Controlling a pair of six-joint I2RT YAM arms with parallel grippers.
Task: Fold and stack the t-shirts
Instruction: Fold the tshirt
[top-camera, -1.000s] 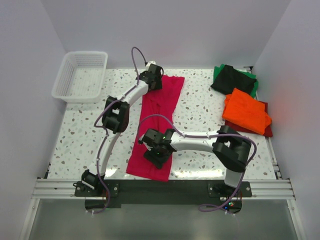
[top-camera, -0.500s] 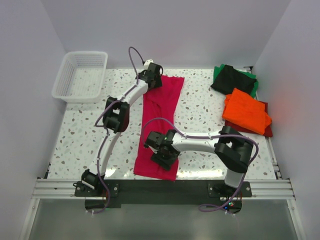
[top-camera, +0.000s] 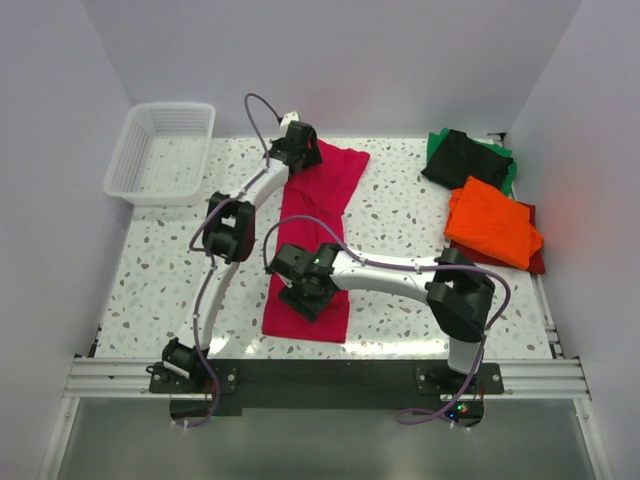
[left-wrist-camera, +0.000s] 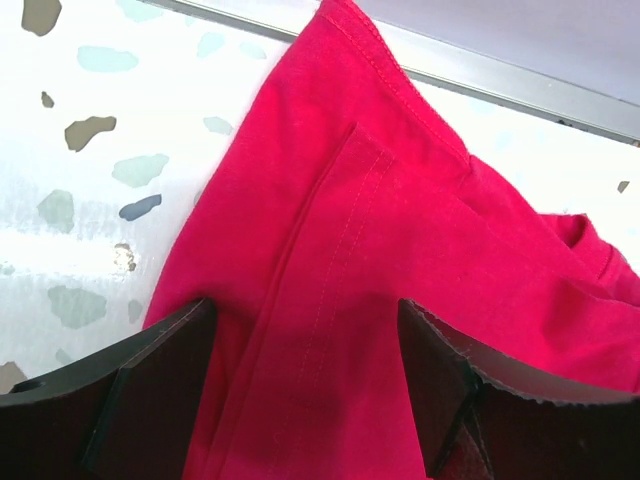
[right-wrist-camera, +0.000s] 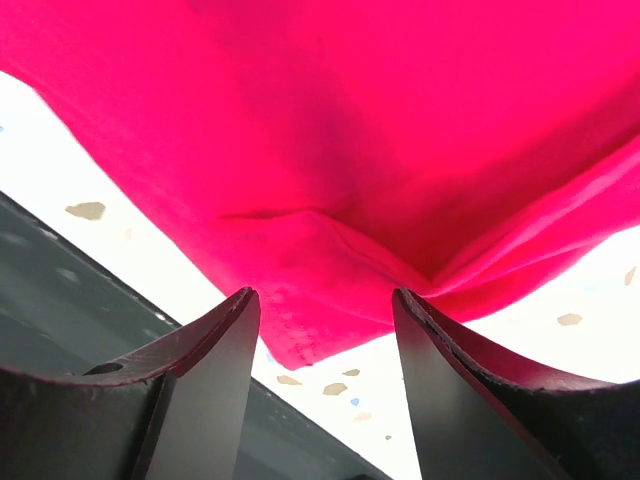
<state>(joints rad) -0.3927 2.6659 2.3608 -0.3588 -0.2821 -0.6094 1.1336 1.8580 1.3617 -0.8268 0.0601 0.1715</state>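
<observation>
A crimson-pink t-shirt (top-camera: 320, 205), folded into a long strip, runs from the table's far middle to its near edge. My left gripper (top-camera: 297, 152) hovers over the strip's far left corner. In the left wrist view its jaws (left-wrist-camera: 305, 400) stand open, with flat cloth (left-wrist-camera: 400, 240) and a stitched hem beneath them. My right gripper (top-camera: 303, 295) is over the strip's near end. It (right-wrist-camera: 325, 390) is partly open, and the shirt's hemmed corner (right-wrist-camera: 300, 335) hangs between the fingers. Black (top-camera: 460, 158), green (top-camera: 511, 172), orange (top-camera: 492, 225) and dark red (top-camera: 536, 263) t-shirts lie folded at the right.
A white mesh basket (top-camera: 160, 150) stands at the far left corner. The dark base rail (top-camera: 320, 372) runs along the near edge just below the shirt's end. The booth's walls close in on three sides.
The right gripper has moved left and slightly away from the near edge, and the shirt's near end has drawn up with it. The left gripper has shifted a little left at the far end.
</observation>
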